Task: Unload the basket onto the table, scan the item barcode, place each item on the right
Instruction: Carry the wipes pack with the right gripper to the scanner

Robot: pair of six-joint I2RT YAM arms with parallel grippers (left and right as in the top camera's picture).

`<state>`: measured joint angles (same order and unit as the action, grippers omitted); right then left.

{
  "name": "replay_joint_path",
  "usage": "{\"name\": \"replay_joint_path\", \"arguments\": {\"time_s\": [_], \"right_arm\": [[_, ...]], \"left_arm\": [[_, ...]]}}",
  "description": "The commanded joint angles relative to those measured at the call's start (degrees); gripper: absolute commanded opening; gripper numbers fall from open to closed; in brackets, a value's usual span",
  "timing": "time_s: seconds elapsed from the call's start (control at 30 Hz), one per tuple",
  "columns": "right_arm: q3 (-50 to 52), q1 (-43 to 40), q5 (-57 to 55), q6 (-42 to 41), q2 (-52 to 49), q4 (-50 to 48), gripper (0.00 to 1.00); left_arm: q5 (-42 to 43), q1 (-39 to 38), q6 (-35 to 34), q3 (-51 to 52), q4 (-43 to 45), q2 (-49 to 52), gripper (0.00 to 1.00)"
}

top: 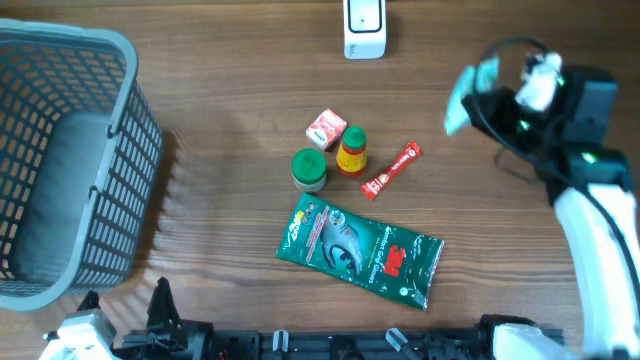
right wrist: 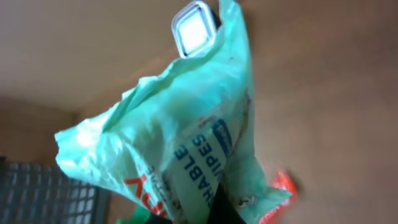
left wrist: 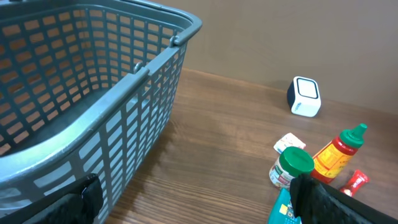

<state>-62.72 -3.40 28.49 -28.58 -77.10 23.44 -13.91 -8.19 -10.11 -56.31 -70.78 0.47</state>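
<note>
Overhead straight down on table (top: 220, 110). Left wrist raised beside basket (left wrist: 106, 102). Right wrist close-up; all share scanner (top: 364, 28).

1. right arm (top: 600, 235): long wht link, smooth rounded shell, w/ blk joint sections at its upper end.
2. Wrist housing (top: 592, 98): blk, boxy, w/ small wht part next to it.
3. Green LEDs (top: 585, 157): several lit dots on the blk sections.
4. Cable (top: 517, 41): thin, blk, curved in a loop by the wrist.
5. left arm (top: 78, 337): wht block at the frame's bottom edge, w/ blk brackets beside it.
6. left claw (left wrist: 199, 202): fingers (left wrist: 326, 202) matte blk, flat-sided, blocky edges. Wrist view shows the tips only.
</note>
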Motion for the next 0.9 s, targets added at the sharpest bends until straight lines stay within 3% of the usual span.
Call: {"name": "replay_joint_path", "arguments": {"time_s": [0.0,0.23,0.4,0.7,0.87], "right_arm": [[-0.68,4.76,1.44,3.3,-8.48,-9.6,0.05],[-8.5,10.93,-7.89,1.66,-23.04,-21.97,0.05],[-18.25,15.02,-18.18,3.61,-31.39,-23.43,0.05],[-39.06,17.53,-21.59,4.63,-51.45,-25.79,0.05],[-42.1,18.69,-26.03,4.61,-54.66,-28.26,0.05]], "left_arm": [[-0.7,0.33,0.7,-0.15,0.04,-0.2,1.0],[-0.7,0.33,0.7,-0.15,0.04,-0.2,1.0],[-0.7,0.33,0.7,-0.15,0.04,-0.2,1.0],[-0.7,0.33,0.7,-0.15,0.04,-0.2,1.0],[-0.7,0.33,0.7,-0.15,0.04,-0.2,1.0]]}}
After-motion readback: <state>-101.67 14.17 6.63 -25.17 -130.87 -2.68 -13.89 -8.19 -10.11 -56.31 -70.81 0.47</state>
